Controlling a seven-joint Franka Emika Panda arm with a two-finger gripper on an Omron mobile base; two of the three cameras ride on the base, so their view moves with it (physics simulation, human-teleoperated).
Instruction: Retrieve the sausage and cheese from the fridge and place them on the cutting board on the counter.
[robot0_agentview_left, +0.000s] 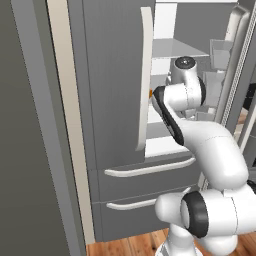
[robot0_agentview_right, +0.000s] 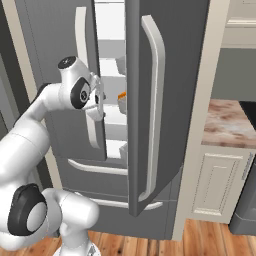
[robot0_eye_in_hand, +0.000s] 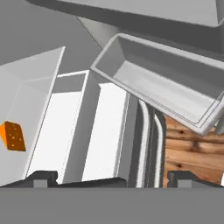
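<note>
The dark grey fridge (robot0_agentview_left: 112, 75) stands with the right door open and the left door shut, pale shelves showing in the gap between them. My arm reaches into that gap. On a white shelf lies the cheese (robot0_eye_in_hand: 13, 136), an orange wedge at the far left of the hand view, and a sliver of the cheese (robot0_agentview_right: 121, 95) peeks past the door edge. My gripper (robot0_eye_in_hand: 113, 178) is open, its fingertips (robot0_eye_in_hand: 41, 177) wide apart with nothing between them, well to the side of the cheese. The gripper (robot0_agentview_right: 98, 103) sits at the door opening. The sausage is hidden and the cutting board is out of view.
A grey door bin (robot0_eye_in_hand: 166, 83) hangs close in front of the hand. The right fridge door (robot0_agentview_right: 170, 75) with its long handle (robot0_agentview_right: 156, 100) juts toward me. The mottled counter (robot0_agentview_right: 227, 125) over cream cabinets (robot0_agentview_right: 220, 185) lies to the right. Below is wooden floor (robot0_eye_in_hand: 192, 153).
</note>
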